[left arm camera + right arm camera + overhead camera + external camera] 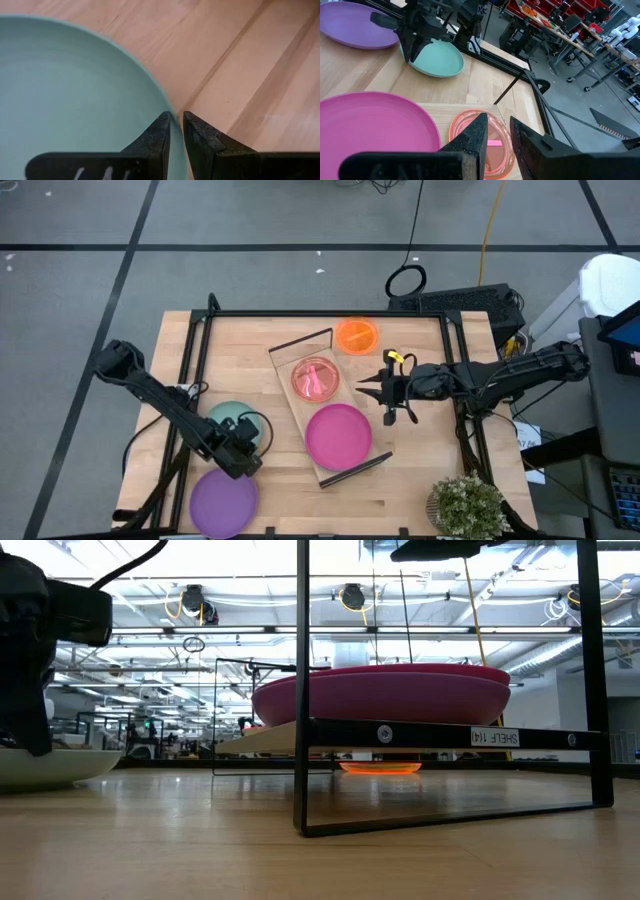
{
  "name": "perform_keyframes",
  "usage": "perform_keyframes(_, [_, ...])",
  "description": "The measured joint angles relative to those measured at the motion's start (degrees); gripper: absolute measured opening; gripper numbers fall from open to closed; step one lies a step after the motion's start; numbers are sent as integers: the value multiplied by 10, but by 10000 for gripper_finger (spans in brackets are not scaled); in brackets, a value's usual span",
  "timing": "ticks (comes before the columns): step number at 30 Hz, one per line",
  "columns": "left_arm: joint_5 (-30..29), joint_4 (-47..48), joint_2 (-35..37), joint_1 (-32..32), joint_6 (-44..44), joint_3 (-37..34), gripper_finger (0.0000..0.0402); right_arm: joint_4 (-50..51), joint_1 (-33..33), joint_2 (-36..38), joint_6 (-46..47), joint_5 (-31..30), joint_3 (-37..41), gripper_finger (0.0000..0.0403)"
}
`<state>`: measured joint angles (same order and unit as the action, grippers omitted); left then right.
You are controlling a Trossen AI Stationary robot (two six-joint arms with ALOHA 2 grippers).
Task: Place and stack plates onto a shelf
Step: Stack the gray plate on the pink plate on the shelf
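Observation:
A teal plate (228,418) lies on the table at the left, with a purple plate (223,502) nearer the front edge. My left gripper (176,116) points steeply down at the teal plate's near-right rim, open by a narrow gap, one finger over the plate and one outside it. The wooden shelf (290,402) stands slanted mid-table. It carries a pink divided plate (315,378) and a magenta plate (338,435). An orange plate (357,335) lies on the table beyond the shelf. My right gripper (368,388) hovers right of the shelf, open by a narrow gap, with nothing between its fingers. My left gripper's fingertips (162,127) stand on either side of the teal plate's rim (167,107), coming from above. I cannot tell whether they touch it. The plate lies flat on the table.
Black frame rails (320,313) run along the table's far, left and right sides. A potted plant (468,505) stands at the near right corner. Bare wood lies between the teal plate and the shelf, and in front of the shelf.

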<state>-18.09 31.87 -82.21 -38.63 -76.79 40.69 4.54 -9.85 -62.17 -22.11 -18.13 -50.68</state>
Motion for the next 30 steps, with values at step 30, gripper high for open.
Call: perform_keyframes(30, [19, 68, -25, -9, 59, 11, 2, 1, 0, 0, 0, 0, 0, 68])
